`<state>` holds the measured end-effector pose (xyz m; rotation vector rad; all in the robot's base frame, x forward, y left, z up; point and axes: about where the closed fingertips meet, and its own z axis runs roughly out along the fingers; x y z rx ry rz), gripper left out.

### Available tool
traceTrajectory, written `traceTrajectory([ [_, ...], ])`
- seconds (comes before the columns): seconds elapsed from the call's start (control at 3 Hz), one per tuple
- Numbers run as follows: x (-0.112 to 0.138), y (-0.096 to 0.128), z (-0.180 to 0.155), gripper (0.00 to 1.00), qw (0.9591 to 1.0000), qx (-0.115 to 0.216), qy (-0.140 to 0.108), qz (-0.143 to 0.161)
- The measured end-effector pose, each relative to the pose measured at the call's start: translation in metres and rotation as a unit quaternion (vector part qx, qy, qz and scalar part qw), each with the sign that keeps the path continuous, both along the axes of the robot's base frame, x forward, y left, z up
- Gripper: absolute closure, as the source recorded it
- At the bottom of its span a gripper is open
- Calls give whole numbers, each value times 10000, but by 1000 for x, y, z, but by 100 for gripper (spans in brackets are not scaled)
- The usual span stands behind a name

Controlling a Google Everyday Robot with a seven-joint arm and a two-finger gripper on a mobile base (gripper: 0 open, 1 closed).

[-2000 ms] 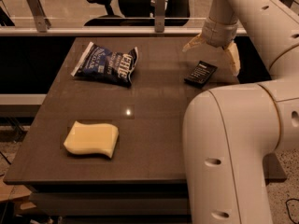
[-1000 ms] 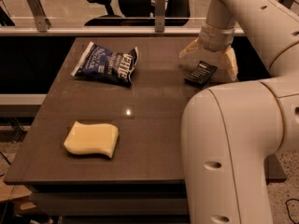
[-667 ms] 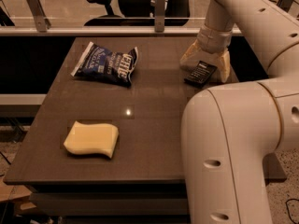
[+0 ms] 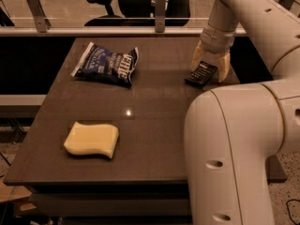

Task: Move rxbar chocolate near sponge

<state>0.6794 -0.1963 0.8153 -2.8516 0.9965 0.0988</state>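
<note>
1. The rxbar chocolate, a small black bar with pale lettering, lies at the far right of the table. It is well apart from the pale yellow sponge, which sits near the front left corner. The bar must cross most of the tabletop diagonally to finish beside it.

2. The gripper stands directly over the bar's far end, its jaws spread to either side of the wrapper. They are wide enough to straddle it and, by the look of it, not yet clamped. This placement suits a pinch across the bar's narrow width, which appears to be the step in hand.

3. The bar's near end rests on the table and points toward the front left. Whether its far end is lifted slightly cannot be told.

4. A crinkled dark blue chip bag lies at the far left. It is clear of the straight path from bar to sponge, so it should not need to be touched.

5. The arm arches in from the upper right, with its wrist turned steeply down so that the gripper meets the table almost vertically. A thick lower link fills the right foreground and hides much of the table's right side.

6. The sponge lies flat and unobstructed, with bare table on its right side. That looks like the natural spot to set the bar down.
</note>
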Motion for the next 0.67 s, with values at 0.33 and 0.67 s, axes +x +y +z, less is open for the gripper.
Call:
traceTrajectory([
  [0.33,0,0,6,88,10000,1,0,-1],
  [0.67,0,0,6,100,10000,2,-1,-2],
])
